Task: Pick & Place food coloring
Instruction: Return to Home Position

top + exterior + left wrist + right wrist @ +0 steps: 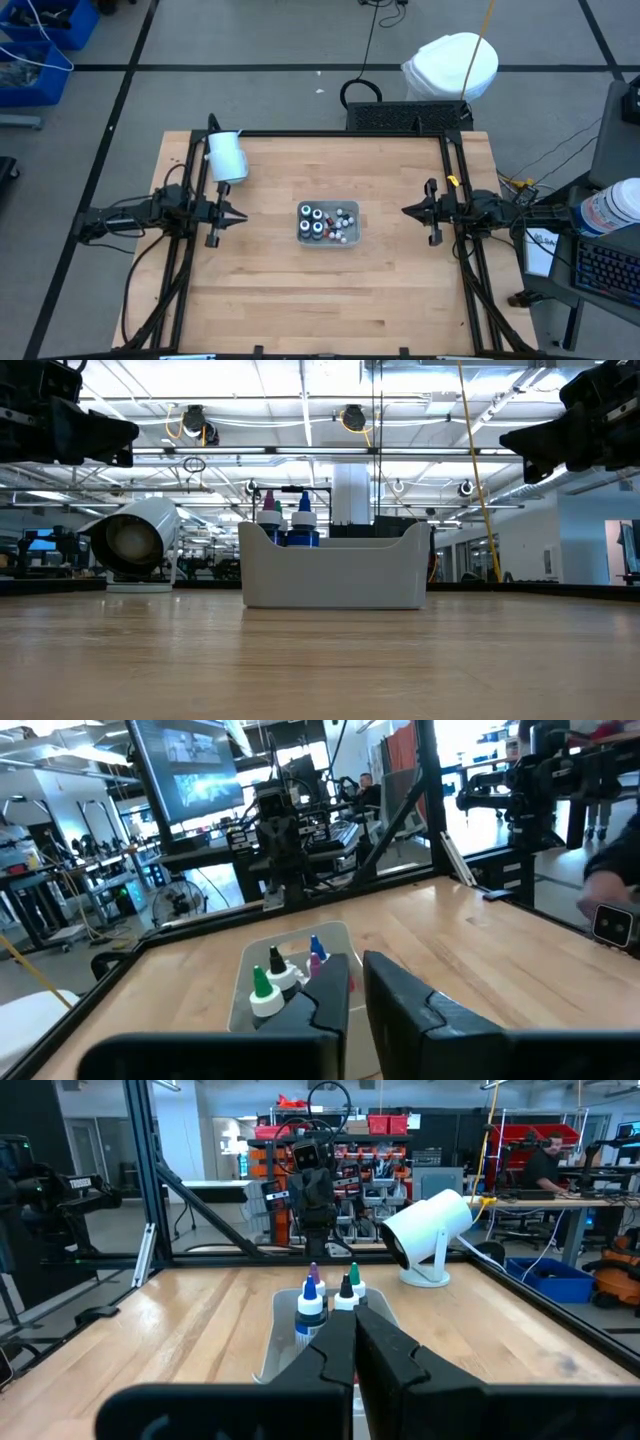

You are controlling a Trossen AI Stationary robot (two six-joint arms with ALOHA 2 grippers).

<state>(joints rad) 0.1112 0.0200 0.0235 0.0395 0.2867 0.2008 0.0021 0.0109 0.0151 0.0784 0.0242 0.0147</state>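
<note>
The food coloring [322,222] is sitting inside the tray [335,575], which is resting near the middle of the tabletop [320,300]. In the low view, coloured bottle tips are showing just above the tray's rim.

The left hand [242,215] is hovering on the tray's left side, well apart from it and pointing toward it. Its fingers are standing narrowly apart, gripping nothing. The right hand [404,211] is hovering opposite on the tray's right side, also well apart, with its fingers pressed together and empty. In the low view both hands are hanging high above the wood, at the upper corners.

A white cylinder [226,155] is standing on its base near the far-left corner, close beside the left arm and well apart from the tray. A black frame [340,133] is running along the far edge, and its side rails are running down both sides beneath the arms.

Bare wood is lying between each hand and the tray. A broad open strip is stretching from the tray to the near edge, and a narrower one to the far rail.
</note>
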